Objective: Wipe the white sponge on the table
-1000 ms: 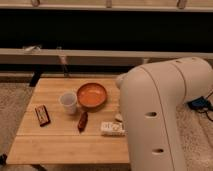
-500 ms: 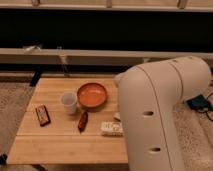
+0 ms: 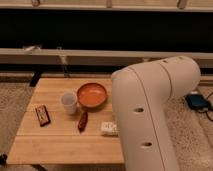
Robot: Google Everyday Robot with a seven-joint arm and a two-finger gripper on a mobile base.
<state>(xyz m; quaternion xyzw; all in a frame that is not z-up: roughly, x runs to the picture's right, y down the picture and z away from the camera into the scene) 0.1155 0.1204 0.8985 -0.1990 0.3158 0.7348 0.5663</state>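
Table (image 3: 55,142) front edge open; arm (image 3: 150,110) covers its right edge, jaws unseen.

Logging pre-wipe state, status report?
Gripper out of view, only the arm shows. White sponge visible, partly behind arm. Table: orange bowl, cup in the way.

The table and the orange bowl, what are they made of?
The table looks like pale matte wood: faint plank lines run along its tan top. The orange bowl looks like smooth plastic, maybe glazed ceramic; its colour is even. The end effector is not in view.
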